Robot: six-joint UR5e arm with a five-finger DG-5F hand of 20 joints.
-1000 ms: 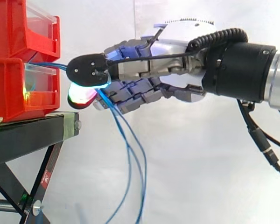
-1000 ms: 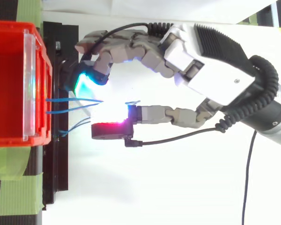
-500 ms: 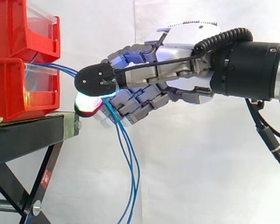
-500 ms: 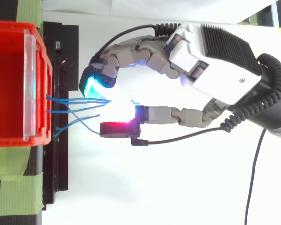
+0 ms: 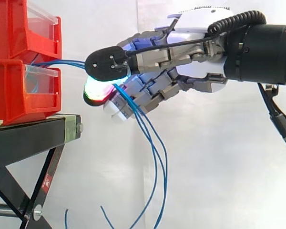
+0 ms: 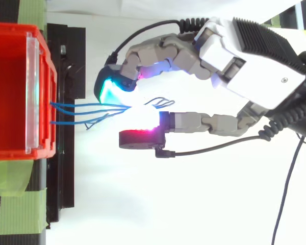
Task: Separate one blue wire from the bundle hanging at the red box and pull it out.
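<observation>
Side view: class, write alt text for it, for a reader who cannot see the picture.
A robot hand, reaching in from the right, pinches several blue wires. The wires run roughly level from stacked red bins on a black stand to the hand, then hang down in loose curves.

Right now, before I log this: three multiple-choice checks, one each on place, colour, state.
1. The robot hand is: A) beside the red bins, off the black stand; B) inside a bin; C) under the stand.
2. The wires are: A) green; B) yellow; C) blue.
3. The robot hand is: A) open, clear of the wires; B) shut on the wires; C) flat on a bin.
Key: 1 A, it hangs right of the bins in the side view; 2 C, every strand is blue; 3 B, its fingertips pinch the wires.
</observation>
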